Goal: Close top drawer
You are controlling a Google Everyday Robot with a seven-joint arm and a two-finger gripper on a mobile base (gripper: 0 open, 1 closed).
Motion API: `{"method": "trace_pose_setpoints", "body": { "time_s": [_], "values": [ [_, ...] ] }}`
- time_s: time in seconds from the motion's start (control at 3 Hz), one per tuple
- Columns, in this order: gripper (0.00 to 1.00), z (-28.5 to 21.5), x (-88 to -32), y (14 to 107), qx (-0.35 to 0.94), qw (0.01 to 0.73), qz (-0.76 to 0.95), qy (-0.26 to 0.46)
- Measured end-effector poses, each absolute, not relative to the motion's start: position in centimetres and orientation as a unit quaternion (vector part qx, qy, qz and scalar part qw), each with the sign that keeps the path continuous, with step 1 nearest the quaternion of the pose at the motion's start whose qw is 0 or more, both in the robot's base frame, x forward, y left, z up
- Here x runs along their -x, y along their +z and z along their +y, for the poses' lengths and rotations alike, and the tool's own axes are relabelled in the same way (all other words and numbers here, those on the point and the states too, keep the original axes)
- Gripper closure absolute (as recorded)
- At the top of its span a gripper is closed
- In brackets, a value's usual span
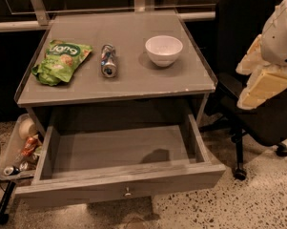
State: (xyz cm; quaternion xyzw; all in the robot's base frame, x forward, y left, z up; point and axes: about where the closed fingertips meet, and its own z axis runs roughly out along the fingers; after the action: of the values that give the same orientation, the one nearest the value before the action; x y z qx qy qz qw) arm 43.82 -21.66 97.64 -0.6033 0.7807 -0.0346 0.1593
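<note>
The top drawer (119, 151) of the grey wood-grain cabinet is pulled fully out toward the camera. Its plain grey inside is bare, and a small round metal knob (127, 192) sits at the centre of its long flat front (76, 191). My gripper (261, 76), white and cream, hangs at the far right of the view, above and to the right of the drawer's right corner and in front of a black chair. It touches nothing.
On the cabinet top (133, 80) lie a green snack bag (61, 61), a can on its side (108, 60) and a white bowl (164, 49). A black office chair (250, 56) stands to the right. A tray with snacks (20, 149) hangs at the left. The floor is speckled.
</note>
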Motion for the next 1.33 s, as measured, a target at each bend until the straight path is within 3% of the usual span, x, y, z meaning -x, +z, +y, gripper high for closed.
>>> {"method": "trace_pose_setpoints", "body": {
  "time_s": [0.67, 1.0, 1.33],
  "values": [
    [0.88, -21.7, -43.8, 97.6, 0.603, 0.159, 0.781, -0.035],
    [1.00, -21.8, -43.9, 98.5, 0.593, 0.172, 0.785, -0.051],
    [1.00, -21.0, -40.8, 97.7, 0.590, 0.168, 0.787, -0.057]
  ]
}}
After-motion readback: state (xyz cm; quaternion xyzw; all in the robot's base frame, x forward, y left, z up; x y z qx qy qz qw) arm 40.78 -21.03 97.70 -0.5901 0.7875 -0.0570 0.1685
